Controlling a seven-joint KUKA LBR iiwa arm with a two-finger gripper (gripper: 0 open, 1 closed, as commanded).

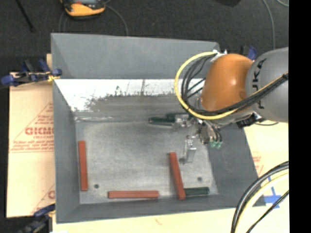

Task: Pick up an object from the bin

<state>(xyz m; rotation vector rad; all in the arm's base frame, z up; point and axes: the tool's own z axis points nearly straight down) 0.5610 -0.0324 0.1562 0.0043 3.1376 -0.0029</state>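
- You have the grey metal bin (65,144) below you, with the robot's orange-covered arm (228,81) reaching in from the right over its right half.
- Your gripper (187,154) hangs under that orange cover, right of the middle of the bin floor.
- You cannot tell from this view how far the gripper is open, nor whether it has hold of anything.
- Nearest to it is the slanted red-brown flat bar (177,176). Its upper end lies just beside the gripper's tip, to the lower left, and it runs down and slightly right towards the front wall. Whether the two touch, you cannot tell.
- At the lower end of that bar a short dark green bar (197,191) lies level, touching or almost touching it, close to the front right corner.
- A thin dark green piece (160,121) lies level near the back of the floor, its right end hidden under the wrist.
- Well apart from the gripper, an upright red-brown bar (83,165) lies along the left wall.
- A level red-brown bar (133,194) lies along the front wall.
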